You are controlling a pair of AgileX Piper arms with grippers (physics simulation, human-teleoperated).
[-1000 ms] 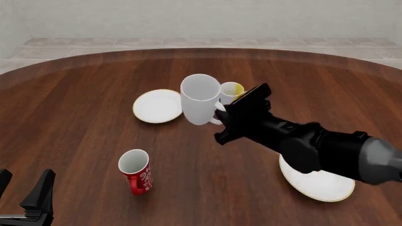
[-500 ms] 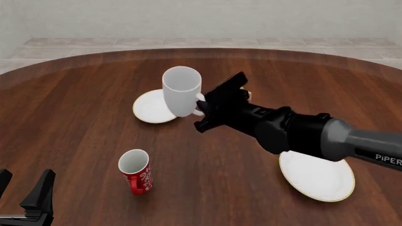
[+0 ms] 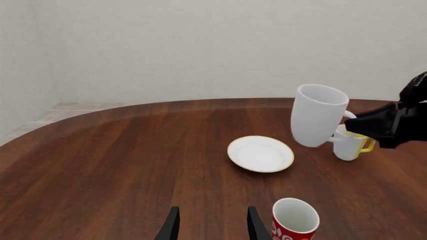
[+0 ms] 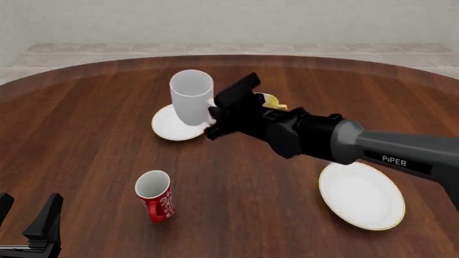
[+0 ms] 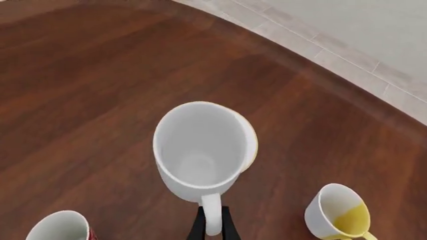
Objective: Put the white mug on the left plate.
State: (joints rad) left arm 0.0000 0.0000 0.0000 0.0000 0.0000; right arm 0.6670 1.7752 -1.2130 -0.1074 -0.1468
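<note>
The white mug (image 4: pixel 191 98) hangs in the air, mouth up, over the right part of the left plate (image 4: pixel 171 124). My right gripper (image 4: pixel 214 115) is shut on the mug's handle. In the right wrist view the mug (image 5: pixel 199 152) fills the centre, its handle pinched between the fingers (image 5: pixel 225 227), and it hides most of the plate's gold rim (image 5: pixel 252 150). The left wrist view shows the mug (image 3: pixel 316 121) raised beside the plate (image 3: pixel 260 153). My left gripper (image 4: pixel 29 220) stands open at the near left table edge, holding nothing.
A red patterned mug (image 4: pixel 156 195) stands near the front left. A white-and-yellow mug (image 4: pixel 271 102) sits just behind my right arm. The larger gold-rimmed plate (image 4: pixel 362 200) lies at the front right.
My right gripper has carried the white mug leftward and away from me, from beside the yellow mug to over the left plate. The left gripper has not moved.
</note>
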